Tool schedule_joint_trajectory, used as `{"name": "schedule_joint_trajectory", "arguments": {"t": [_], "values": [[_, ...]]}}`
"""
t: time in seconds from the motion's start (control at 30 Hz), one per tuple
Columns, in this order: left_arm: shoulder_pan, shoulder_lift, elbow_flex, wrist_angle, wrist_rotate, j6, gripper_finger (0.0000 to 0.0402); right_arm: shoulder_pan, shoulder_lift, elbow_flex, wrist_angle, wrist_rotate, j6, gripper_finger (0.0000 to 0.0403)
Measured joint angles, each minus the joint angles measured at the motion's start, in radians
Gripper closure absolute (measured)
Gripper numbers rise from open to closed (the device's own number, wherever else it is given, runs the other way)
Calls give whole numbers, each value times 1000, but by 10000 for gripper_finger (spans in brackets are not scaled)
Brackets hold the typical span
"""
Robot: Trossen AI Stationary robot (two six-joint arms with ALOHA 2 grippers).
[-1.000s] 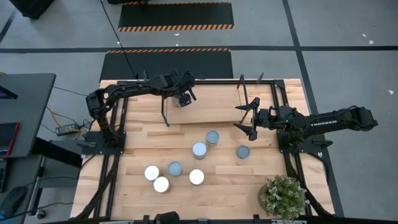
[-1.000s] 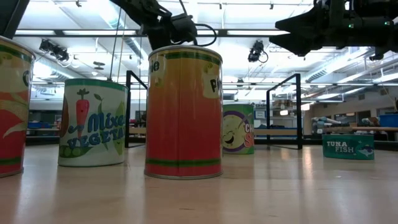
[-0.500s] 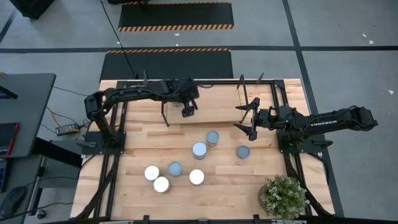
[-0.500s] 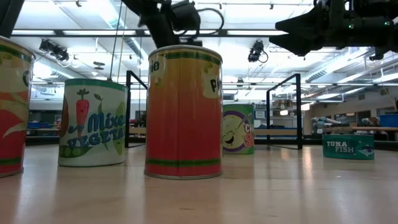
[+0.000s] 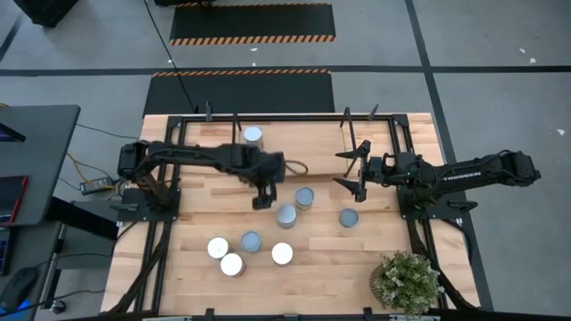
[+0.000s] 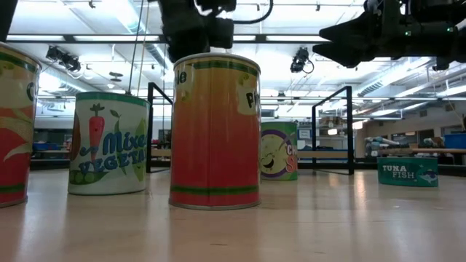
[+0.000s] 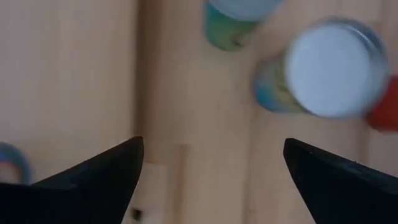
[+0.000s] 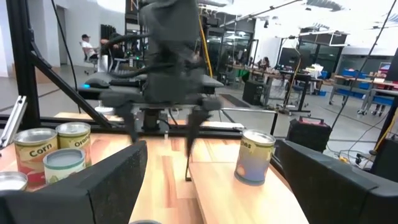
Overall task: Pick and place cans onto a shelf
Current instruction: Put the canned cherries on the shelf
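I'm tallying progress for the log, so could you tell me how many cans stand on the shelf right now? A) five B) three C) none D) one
D: the high view shows a single can on the shelf at the table's far side, while the seven other cans stand on the table, and the left claw, open and empty, hovers near them.

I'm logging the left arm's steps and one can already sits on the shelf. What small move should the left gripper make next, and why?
Probably a short lowering toward the nearest can. The left gripper is open and holds nothing, beside that can, while one can already stands on the shelf. The right gripper waits open near the shelf's end.
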Motion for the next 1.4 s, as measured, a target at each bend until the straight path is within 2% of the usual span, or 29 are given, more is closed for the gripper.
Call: {"name": "schedule_joint_trajectory", "arguments": {"t": [0.27, 0.43, 0.6, 0.83, 1.0, 1.4], "values": [[-101, 18, 0, 26, 0, -87, 10, -1, 2, 0, 8, 0, 0, 31], [-137, 81, -5, 23, 57, -140, 10, -1, 2, 0, 15, -1, 15, 31], [-170, 150, -6, 91, 57, -155, 10, -1, 2, 0, 16, -2, 15, 31], [-190, 178, -6, 166, -39, -148, 10, -1, 2, 0, 16, -2, 15, 31], [-191, 178, -6, 249, -27, -133, 10, -1, 4, 0, 19, -2, 15, 31], [-205, 191, -6, 333, -18, -109, 14, -1, 4, 0, 17, -2, 16, 31]]}}
